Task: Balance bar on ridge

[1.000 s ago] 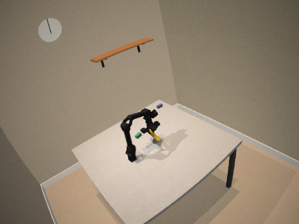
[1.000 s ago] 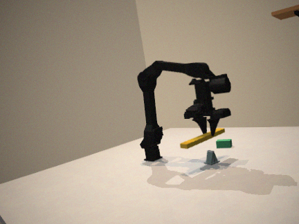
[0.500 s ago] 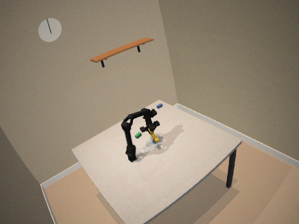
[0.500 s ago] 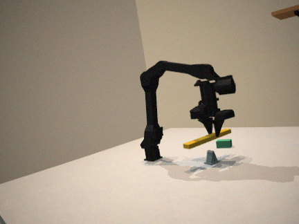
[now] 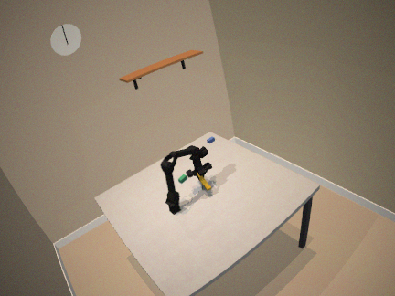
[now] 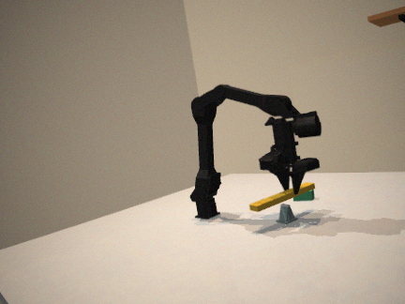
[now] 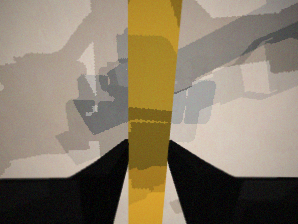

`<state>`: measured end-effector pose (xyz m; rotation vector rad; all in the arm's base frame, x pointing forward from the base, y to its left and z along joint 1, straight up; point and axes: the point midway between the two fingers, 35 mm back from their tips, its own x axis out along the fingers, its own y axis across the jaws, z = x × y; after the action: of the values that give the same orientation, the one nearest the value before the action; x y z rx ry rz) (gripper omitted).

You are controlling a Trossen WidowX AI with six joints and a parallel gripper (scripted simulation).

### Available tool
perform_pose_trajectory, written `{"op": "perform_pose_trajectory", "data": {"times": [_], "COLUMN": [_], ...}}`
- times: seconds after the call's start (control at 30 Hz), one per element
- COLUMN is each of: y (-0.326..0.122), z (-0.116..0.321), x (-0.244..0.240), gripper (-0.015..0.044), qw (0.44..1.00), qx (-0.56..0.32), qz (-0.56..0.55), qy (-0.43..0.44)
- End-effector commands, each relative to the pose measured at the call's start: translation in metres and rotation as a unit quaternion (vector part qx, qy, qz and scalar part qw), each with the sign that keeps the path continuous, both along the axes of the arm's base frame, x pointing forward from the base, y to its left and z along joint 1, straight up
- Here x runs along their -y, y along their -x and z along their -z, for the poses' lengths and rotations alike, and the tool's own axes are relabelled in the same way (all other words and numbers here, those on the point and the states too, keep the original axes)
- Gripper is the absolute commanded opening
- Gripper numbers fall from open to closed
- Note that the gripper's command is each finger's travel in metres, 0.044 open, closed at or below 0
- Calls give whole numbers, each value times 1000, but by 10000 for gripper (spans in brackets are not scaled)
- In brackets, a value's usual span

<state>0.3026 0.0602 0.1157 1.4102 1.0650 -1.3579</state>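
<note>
The yellow bar [image 5: 206,184] [image 6: 268,202] [image 7: 152,75] is in the air, running up and down through the wrist view. My gripper [image 6: 291,190] [image 7: 148,144] is shut on it, with one finger on each side. The small grey ridge [image 6: 286,214] stands on the table [image 5: 238,224] [image 6: 141,263]. In the exterior view the bar is above the ridge with no visible gap between them. In the wrist view I cannot make out the ridge; the bar and shadows cover that area. In the top view the ridge is not clearly visible.
A green block [image 5: 183,178] [image 6: 305,195] lies on the table near the gripper, partly behind the bar in the exterior view. A blue block [image 5: 210,140] lies near the table's far corner. An orange shelf [image 5: 160,66] is on the wall, well above the arm.
</note>
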Motion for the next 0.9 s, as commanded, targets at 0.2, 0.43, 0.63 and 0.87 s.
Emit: {"op": "perform_pose_trajectory", "data": {"times": [0.2, 0.43, 0.63, 0.87], "y": [-1, -1, -1, -1], "z": [10, 10, 10, 11], "x": [1, 1, 1, 1], "gripper": [0, 0, 0, 0], "qw": [1000, 1000, 1000, 1000], "qx": [-1, -1, -1, -1], "qz": [2, 2, 2, 2], "qy": [-1, -1, -1, -1]}}
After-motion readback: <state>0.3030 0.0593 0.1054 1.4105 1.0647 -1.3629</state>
